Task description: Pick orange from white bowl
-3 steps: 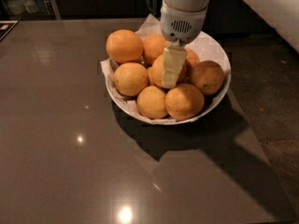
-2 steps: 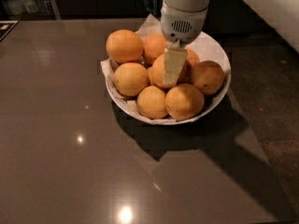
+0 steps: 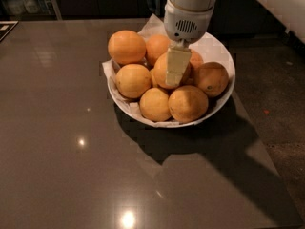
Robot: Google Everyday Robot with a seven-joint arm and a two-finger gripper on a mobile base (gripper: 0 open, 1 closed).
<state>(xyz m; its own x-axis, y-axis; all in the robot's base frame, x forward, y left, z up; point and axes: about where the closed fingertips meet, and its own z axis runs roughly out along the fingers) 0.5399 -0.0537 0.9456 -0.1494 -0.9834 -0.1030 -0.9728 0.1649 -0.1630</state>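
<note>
The white bowl [image 3: 220, 51], lined with crumpled white paper, stands on the dark table and holds several oranges. My gripper [image 3: 174, 76] comes down from above onto the middle of the pile. One cream finger [image 3: 176, 66] lies against the front of the middle orange [image 3: 159, 71]; the other finger is hidden behind it. The gripper is shut on this orange, which sits a little above its neighbours. The arm's white wrist [image 3: 187, 13] covers the back of the bowl.
Other oranges ring the held one: back left [image 3: 126, 46], left [image 3: 133, 80], front [image 3: 155, 104], front right [image 3: 188, 103] and right, with a dark dot [image 3: 210, 78]. The glossy dark table [image 3: 71, 151] ends at the right over a dark floor [image 3: 281, 104].
The gripper has closed, and the middle orange has stayed where it was. The other oranges and the bowl have not moved.
</note>
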